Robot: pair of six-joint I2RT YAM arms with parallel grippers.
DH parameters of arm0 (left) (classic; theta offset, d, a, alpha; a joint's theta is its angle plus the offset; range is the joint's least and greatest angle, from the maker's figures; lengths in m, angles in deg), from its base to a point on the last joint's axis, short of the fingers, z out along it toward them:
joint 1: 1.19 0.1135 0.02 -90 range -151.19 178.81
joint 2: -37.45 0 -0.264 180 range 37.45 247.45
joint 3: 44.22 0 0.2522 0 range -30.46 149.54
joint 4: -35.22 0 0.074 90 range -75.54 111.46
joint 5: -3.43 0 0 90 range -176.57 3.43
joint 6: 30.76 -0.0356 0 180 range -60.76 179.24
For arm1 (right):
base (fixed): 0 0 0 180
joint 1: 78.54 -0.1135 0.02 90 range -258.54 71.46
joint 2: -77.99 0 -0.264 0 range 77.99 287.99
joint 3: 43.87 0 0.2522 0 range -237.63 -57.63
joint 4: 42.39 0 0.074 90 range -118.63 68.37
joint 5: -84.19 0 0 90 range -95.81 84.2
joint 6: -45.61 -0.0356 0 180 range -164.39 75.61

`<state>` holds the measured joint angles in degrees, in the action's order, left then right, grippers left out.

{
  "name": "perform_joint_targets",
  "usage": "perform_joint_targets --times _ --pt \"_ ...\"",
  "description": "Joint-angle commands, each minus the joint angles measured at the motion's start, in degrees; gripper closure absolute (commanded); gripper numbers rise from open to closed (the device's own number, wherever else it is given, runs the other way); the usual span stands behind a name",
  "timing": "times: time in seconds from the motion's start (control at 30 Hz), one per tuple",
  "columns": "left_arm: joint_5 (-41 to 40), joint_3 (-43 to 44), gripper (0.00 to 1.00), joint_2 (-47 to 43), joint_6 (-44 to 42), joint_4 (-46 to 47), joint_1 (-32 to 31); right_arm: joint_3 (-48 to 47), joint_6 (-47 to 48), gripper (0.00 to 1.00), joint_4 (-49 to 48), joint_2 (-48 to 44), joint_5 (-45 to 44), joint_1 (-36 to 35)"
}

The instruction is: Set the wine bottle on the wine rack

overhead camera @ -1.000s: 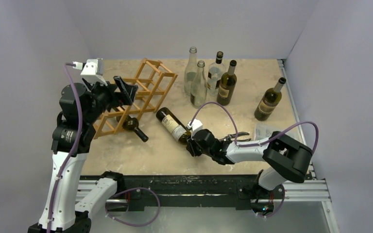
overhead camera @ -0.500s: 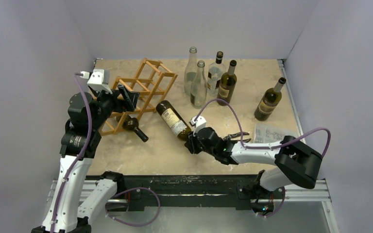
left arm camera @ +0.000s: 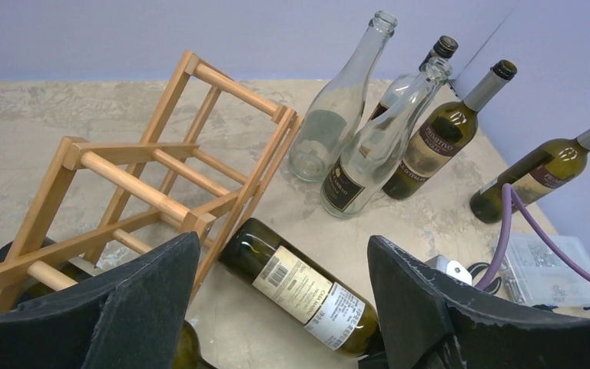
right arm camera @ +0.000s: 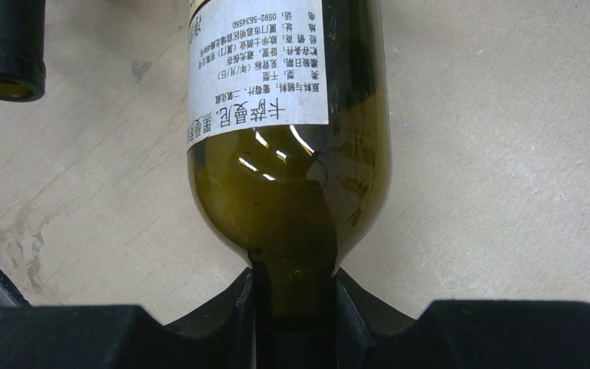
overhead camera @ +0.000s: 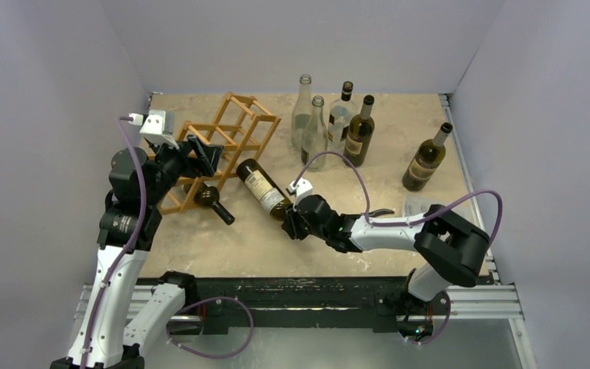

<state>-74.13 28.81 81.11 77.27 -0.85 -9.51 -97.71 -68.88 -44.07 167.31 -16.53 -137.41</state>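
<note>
Gripping the neck just below the shoulder, the right gripper (right arm camera: 293,298) has its black jaws shut tight on the dark green glass wine bottle with the white paper label (right arm camera: 288,154). A hold on the narrow end probably suits the job, since it leaves the wide base free to go in first. The bottle is held tilted just above the beige marbled table (overhead camera: 200,246) at the centre of the overhead frame. Its base points up and left, just beside the lower right corner of the light orange-brown wooden lattice wine rack (overhead camera: 234,138), and no part of it is inside a cell yet.

The left gripper (overhead camera: 200,154) hovers over the rack at the left of the overhead frame. Its wrist view shows the two dark fingers (left arm camera: 146,300) well apart with nothing clamped between them. Whether a finger touches a wooden bar I cannot tell. It seems stationed there to steady the light rack against the push of the incoming bottle.

A second dark bottle (overhead camera: 211,201) already lies in a lower cell, neck pointing out toward the lower right, so that slot is taken. Five standing bottles (overhead camera: 330,123) wait at the upper right, well apart from the rack.
</note>
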Motion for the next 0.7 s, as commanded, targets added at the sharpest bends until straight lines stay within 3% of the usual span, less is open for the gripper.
perform_joint_targets --times 0.0,0.47,0.67 --pt "0.3 -0.4 0.2 -0.4 0.5 3.4 0.2 -5.9 1.4 1.0 -8.8 -1.3 -0.5 -0.1" --pt "-0.4 -1.0 0.22 -0.2 1.2 3.6 -0.1 -15.1 8.1 1.0 -4.7 5.5 -3.8 0.8" --pt "-0.8 -2.2 0.23 1.6 -0.5 5.0 -2.9 -21.0 9.9 1.0 -3.0 9.6 -1.0 3.1"
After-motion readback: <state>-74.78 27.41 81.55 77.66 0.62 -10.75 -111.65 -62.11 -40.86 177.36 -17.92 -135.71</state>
